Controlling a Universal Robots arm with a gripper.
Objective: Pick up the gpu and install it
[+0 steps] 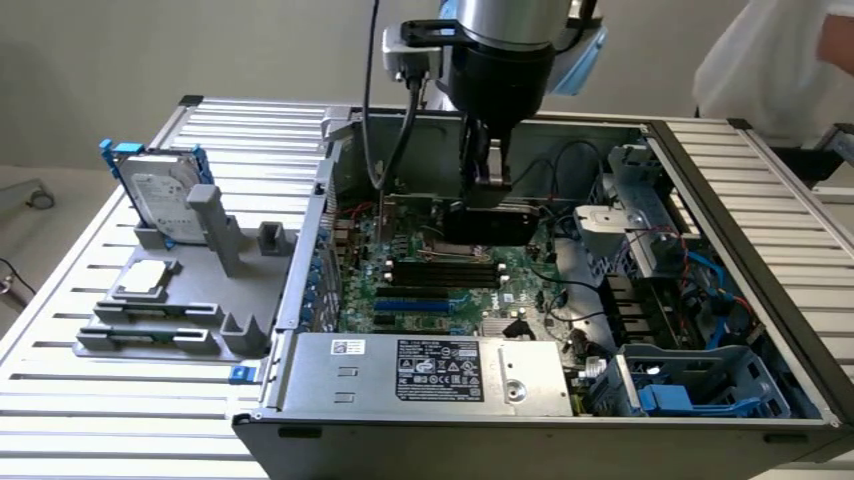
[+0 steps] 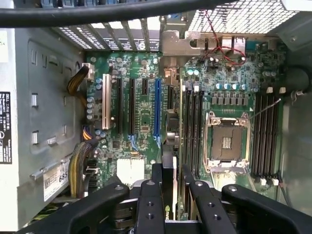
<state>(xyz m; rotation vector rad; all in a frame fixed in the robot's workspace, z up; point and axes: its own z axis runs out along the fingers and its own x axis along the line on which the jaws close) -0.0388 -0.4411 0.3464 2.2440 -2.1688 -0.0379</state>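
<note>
The black jaws are clamped on the gpu [image 2: 169, 180], which hangs edge-on above the green motherboard [image 2: 146, 126], over the strip between the blue expansion slot [image 2: 157, 107] and the nearer bank of memory slots [image 2: 192, 126]. Parallel to the blue slot lie two black slots [image 2: 131, 107] and a white slot [image 2: 106, 108], while the open CPU socket [image 2: 226, 141] sits between that memory bank and a second one [image 2: 265, 131]. Red wires [image 2: 219, 46] curl at the board's edge by the case's perforated wall [image 2: 229, 17], and a yellow cable bundle [image 2: 78, 165] runs along the grey metal panel [image 2: 44, 122].
</note>
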